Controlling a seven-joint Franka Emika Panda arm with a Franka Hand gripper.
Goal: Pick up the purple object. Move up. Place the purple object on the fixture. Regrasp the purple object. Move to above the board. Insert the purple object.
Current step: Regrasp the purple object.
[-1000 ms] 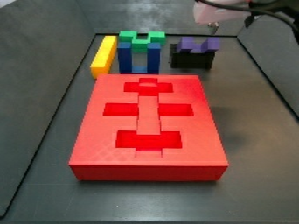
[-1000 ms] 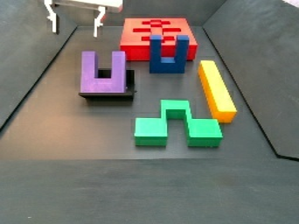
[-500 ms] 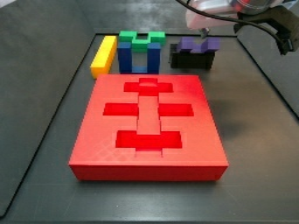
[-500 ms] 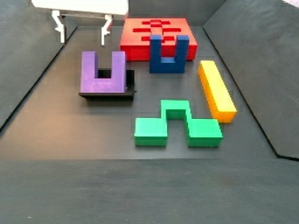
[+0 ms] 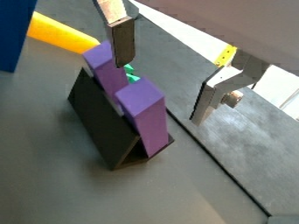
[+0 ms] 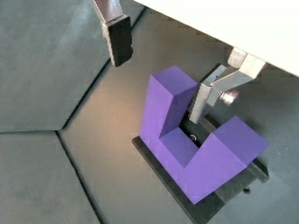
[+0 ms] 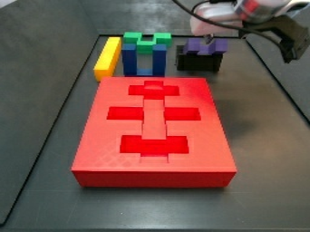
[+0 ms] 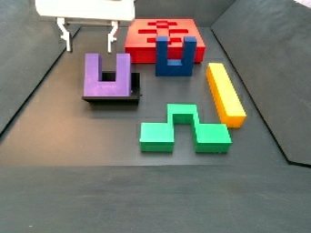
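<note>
Purple, the U-shaped block is leaning on the dark fixture beside the blue block, prongs pointing toward the red board in a side view. The claw is hanging just above the block, empty, its fingers spread wide and touching nothing. The yellow bar and green block are lying well apart from it on the bench.

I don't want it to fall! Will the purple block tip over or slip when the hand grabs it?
Probably not slippery: the purple block looks matte with flat sides. It leans against the fixture, so a bump might shift it. It looks stiff. The hand hangs open above it.
</note>
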